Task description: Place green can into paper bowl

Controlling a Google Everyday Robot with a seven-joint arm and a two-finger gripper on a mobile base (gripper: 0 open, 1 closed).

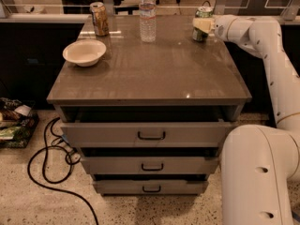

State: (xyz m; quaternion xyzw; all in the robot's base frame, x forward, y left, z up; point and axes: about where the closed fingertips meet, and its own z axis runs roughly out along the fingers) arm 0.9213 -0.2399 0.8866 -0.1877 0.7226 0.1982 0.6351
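The green can (203,13) stands upright at the table's far right corner. My gripper (202,25) reaches in from the right at the can's height, and its pale fingers (198,25) are closing across the can's middle. The can's base seems to rest on the tabletop. The cream-white paper bowl (84,52) sits empty near the table's left edge, far from the gripper.
A gold-brown can (99,18) stands at the far left corner and a clear water bottle (147,14) at the far middle. The brown tabletop (164,69) tops a cabinet with three slightly open drawers (151,135). My arm (267,41) runs along the right side. A black cable (47,172) lies on the floor.
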